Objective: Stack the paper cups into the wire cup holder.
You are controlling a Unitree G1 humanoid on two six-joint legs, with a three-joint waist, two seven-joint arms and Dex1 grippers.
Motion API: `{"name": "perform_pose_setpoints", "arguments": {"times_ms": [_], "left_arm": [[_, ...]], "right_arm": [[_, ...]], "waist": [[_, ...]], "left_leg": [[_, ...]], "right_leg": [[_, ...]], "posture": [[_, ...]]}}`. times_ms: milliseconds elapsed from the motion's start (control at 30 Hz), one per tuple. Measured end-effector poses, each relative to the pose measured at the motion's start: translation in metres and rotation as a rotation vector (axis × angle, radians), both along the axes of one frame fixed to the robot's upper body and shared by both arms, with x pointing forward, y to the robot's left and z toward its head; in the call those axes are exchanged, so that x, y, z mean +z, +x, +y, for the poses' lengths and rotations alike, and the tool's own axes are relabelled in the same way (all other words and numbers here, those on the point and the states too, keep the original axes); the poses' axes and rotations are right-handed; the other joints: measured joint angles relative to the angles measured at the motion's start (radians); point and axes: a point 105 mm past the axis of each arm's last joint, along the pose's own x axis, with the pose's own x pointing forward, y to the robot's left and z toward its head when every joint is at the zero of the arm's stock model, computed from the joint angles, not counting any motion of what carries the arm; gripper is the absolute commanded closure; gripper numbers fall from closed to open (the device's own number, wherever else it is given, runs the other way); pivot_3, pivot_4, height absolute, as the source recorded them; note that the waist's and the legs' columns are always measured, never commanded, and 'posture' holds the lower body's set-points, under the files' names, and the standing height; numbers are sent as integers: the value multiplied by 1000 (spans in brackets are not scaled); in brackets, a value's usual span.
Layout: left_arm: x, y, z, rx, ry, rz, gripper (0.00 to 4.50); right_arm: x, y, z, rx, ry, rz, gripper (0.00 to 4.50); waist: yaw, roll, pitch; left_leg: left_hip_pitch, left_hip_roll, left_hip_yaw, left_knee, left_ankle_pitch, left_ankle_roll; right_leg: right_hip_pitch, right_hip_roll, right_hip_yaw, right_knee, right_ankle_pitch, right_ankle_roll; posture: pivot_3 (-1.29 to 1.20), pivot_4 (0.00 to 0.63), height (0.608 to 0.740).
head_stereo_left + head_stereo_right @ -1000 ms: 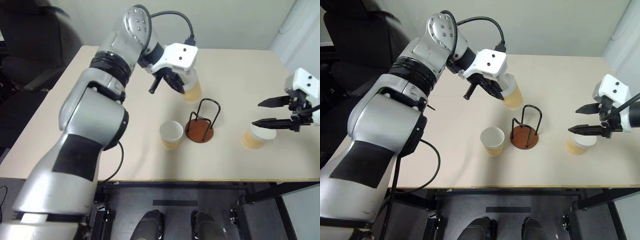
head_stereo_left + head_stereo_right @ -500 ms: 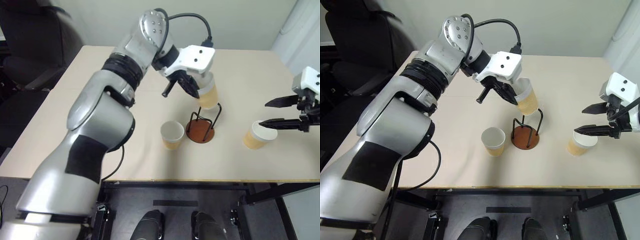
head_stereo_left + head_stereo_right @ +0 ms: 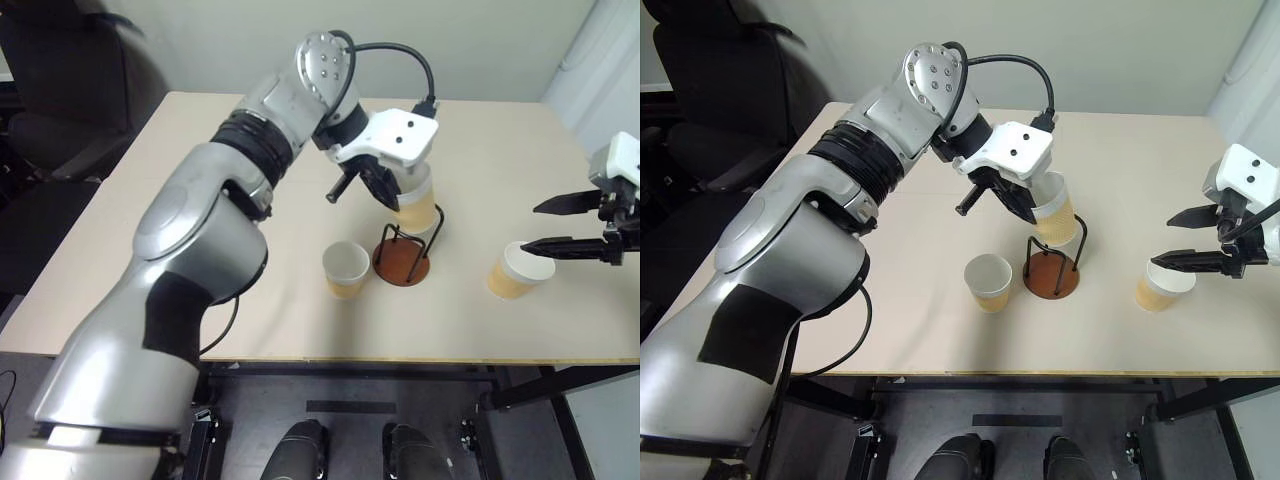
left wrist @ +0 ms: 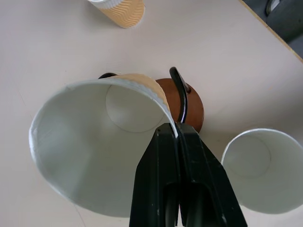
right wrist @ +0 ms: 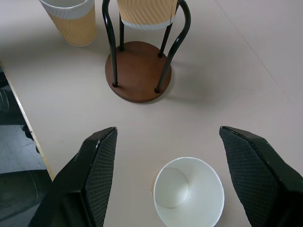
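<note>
My left gripper (image 4: 177, 137) pinches the rim of one paper cup (image 4: 94, 146), carried tilted over the wire cup holder (image 3: 1052, 262). I should level it, centre its bottom inside the loop and lower before letting go. My right gripper (image 5: 161, 156) hangs spread wide above a second cup (image 5: 189, 198); a third (image 3: 343, 270) stands beside the base. The right wrist view shows the held cup's bottom between the wires, clear of the disc; my head views hide that.

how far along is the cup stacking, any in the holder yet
None is seated yet: the wire cup holder base is bare. In hand: the left gripper pinches the rim of one paper cup, hanging above the base between the wires. Left: a cup beside the holder and another under the open right gripper.
</note>
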Motion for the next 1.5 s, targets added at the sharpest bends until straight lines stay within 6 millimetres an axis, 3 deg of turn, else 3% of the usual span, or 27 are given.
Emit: {"name": "perform_pose_setpoints", "arguments": {"times_ms": [100, 200, 567, 733, 900, 967, 1167, 1300, 1500], "left_arm": [[-2, 0, -1, -5, 10, -7, 4487], [-3, 0, -3, -14, 17, -11, 3864], [1, -6, -14, -50, -41, 12, 38], [37, -16, -26, -44, -374, 185, 38], [59, -8, -4, 38, -572, 303, 38], [57, 0, 16, 91, -609, 315, 38], [19, 5, 63, 191, -508, 343, 38], [15, -4, 70, 179, -455, 359, 38], [15, -13, 64, 138, -445, 388, 38]], "right_arm": [[-2, 0, 0, -1, -2, 3, 1007], [-1, 0, 1, 1, -3, 1, 1007], [-5, -2, 2, 5, -5, 9, 1007], [-4, -2, 3, 12, -9, 2, 1007], [-6, 0, 5, 20, -15, -14, 1007], [-9, 2, 5, 28, -33, -18, 1007], [-27, 10, -2, 35, -137, -7, 1007], [-39, 15, -3, 68, -203, 15, 1007], [-52, 16, -2, 125, -260, 65, 1007]], "waist": [[0, 0, 0], [0, 0, 0], [1, 0, 0], [0, 0, 0], [-4, 0, 0], [-5, 1, 0], [-4, 1, -1], [1, 1, -1], [-1, 1, -1]], "left_leg": [[0, 0, 0, 1, 0, 0], [0, 0, 0, 1, 0, 0], [0, 0, 0, 1, 0, 1], [0, 0, 1, 1, 0, 1], [1, 0, 1, 1, 0, 0], [2, 0, 1, 1, 0, 0], [1, 0, -1, 3, 3, 1], [0, 0, -1, 5, 3, 2], [1, 0, -2, 7, 3, 2]], "right_leg": [[0, 0, 0, 0, 0, 0], [1, 0, 0, 0, 0, 1], [1, 0, 0, 0, 0, 1], [1, 0, 0, 0, 0, 1], [1, 1, 1, 0, 0, 1], [1, 1, 1, 1, 0, 1], [1, 1, 0, 1, 0, 1], [2, 1, -1, 0, 1, 1], [4, 0, -1, 0, 1, 1]], "posture": [[0, 150, 740], [0, 150, 740], [0, 150, 740], [0, 150, 740], [0, 150, 740], [0, 150, 740], [0, 150, 740], [0, 150, 740], [0, 150, 740]]}}
